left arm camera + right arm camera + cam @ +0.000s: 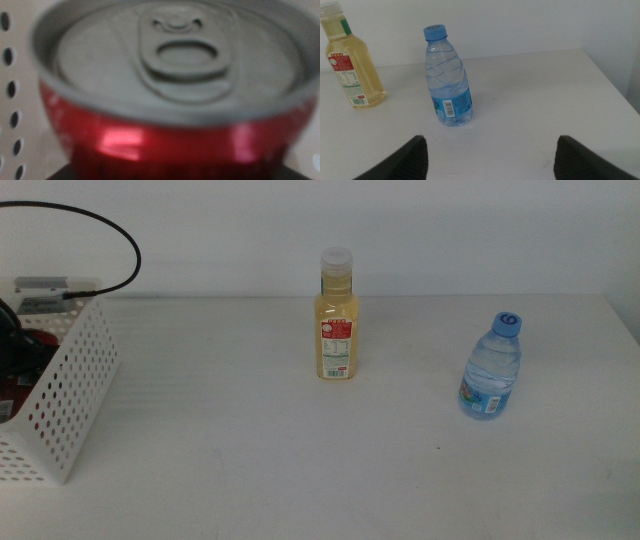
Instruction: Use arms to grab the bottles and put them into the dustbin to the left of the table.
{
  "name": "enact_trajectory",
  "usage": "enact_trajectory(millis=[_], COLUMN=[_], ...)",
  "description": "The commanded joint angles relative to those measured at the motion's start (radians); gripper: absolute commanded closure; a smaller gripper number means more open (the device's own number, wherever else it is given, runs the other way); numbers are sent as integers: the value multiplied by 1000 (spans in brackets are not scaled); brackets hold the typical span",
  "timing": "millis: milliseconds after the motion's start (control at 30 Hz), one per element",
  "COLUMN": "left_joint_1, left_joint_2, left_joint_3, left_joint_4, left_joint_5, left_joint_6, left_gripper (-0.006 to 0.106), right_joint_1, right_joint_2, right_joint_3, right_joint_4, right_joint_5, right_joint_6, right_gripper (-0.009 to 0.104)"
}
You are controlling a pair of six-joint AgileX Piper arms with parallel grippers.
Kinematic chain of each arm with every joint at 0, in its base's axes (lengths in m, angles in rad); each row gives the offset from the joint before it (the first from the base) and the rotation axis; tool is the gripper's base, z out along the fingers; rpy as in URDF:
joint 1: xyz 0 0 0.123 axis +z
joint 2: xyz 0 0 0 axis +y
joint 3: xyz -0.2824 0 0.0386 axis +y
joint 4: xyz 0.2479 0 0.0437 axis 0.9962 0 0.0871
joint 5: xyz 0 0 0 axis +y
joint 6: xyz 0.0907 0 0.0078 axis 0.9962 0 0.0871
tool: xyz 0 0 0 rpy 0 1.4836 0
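Standing mid-table, yellow bottle (337, 315) well apart from water bottle (492, 367); right hand (490, 157) released; left hand gripping the red can.

Bare worktop (250, 470) is left between the yellow bottle (337, 320) and the water bottle (491, 370), which stand well apart. At the far left, passage is blocked by the dustbin (70, 395) (a perforated wall).

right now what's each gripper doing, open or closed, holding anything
Left gripper: its view is filled by the red can beside the dustbin wall; it is closed on the can.
Right gripper: open, empty, facing the water bottle.
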Motion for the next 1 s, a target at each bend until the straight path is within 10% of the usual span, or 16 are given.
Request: enact_trajectory(millis=[0, 333, 633, 967], left_joint_1=[-2, -2, -2, -5], left_joint_2=[-62, -53, -54, -93], left_joint_3=[-40, -40, -57, -223], left_joint_4=[-31, -30, -9, -66], left_joint_5=[-21, -26, 19, 265], left_joint_6=[-1, 29, 22, -75], left_gripper=[105, 77, 10, 10], right_joint_1=[-4, -4, -4, -4], right_joint_2=[-27, -27, -27, -27], right_joint_3=[-9, -9, -9, -9], right_joint_4=[-6, -6, -6, -6], right_joint_5=[-75, -75, -75, -75], right_joint_6=[-13, -13, -13, -13], right_gripper=[29, 29, 29, 29])
